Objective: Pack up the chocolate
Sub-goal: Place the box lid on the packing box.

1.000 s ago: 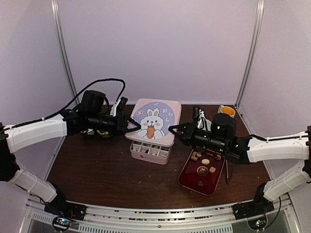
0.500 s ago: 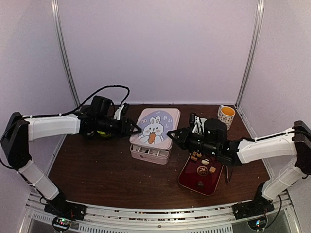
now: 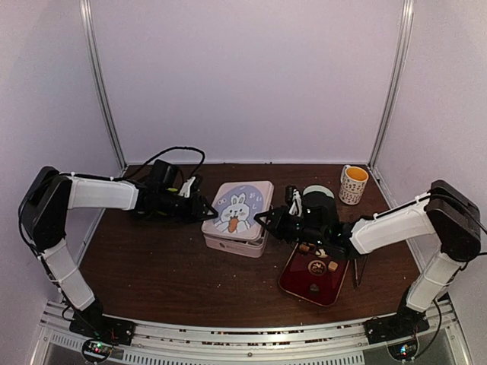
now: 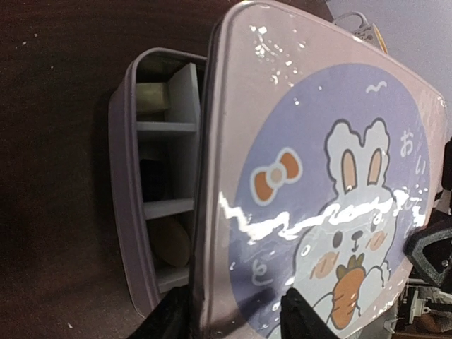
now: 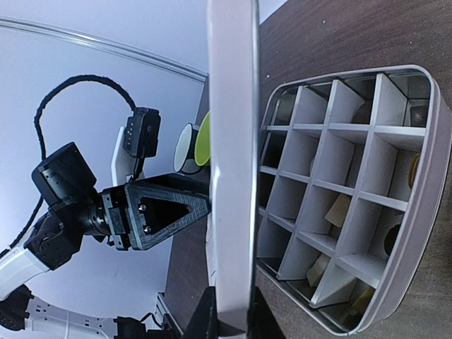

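Chocolate pieces [image 4: 169, 240] sat in the pink gridded tin box [image 3: 232, 245]; above it, left gripper [image 3: 208, 206] and right gripper [image 3: 262, 219] clamped the rabbit-printed lid [image 3: 237, 204] by 2 edges.

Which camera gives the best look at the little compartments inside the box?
The right wrist view: the divider grid lies almost fully uncovered, some cells holding chocolate. The left wrist view shows only one row beside the bunny lid. The top view shows just a sliver under that lid.
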Motion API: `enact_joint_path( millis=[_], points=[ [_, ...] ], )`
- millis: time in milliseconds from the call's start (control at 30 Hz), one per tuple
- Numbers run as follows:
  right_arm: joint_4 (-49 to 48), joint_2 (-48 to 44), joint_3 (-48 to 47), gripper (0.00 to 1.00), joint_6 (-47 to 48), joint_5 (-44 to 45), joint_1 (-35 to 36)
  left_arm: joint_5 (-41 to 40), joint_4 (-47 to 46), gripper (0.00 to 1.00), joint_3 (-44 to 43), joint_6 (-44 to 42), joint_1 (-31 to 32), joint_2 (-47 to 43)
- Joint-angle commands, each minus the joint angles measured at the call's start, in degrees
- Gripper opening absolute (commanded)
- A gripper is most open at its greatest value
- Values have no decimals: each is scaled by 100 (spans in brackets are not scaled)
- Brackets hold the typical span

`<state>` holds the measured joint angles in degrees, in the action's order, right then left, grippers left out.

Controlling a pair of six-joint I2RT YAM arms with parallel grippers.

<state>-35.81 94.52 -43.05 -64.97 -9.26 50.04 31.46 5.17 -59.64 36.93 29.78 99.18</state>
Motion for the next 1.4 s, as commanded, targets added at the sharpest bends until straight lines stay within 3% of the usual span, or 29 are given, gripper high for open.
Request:
enact_joint_path(
  millis=[0, 300, 433, 733, 967, 1133, 1367],
  points=[
    [61, 301, -228, 0, 50, -22, -46, 199, -385, 44, -221, -125, 6, 119],
    [36, 725, -217, 0, 37, 150, -44, -8, -413, 40, -272, -93, 2, 309],
    [496, 774, -426, 9, 259, 304, -46, -25, -528, 40, -274, -48, 1, 374],
    [1724, 740, -797, 19, 714, 822, -26, 156, -724, 36, -399, 44, 20, 646],
    [2103, 797, -962, 23, 878, 1004, -6, 59, -636, 35, -482, -58, 32, 735],
    [2440, 744, -1064, 36, 1018, 1211, 22, -108, -453, 35, -531, -190, 44, 756],
    [3098, 638, -1308, 42, 1246, 1552, 21, -302, -376, 33, -583, -253, 96, 887]
  ],
)
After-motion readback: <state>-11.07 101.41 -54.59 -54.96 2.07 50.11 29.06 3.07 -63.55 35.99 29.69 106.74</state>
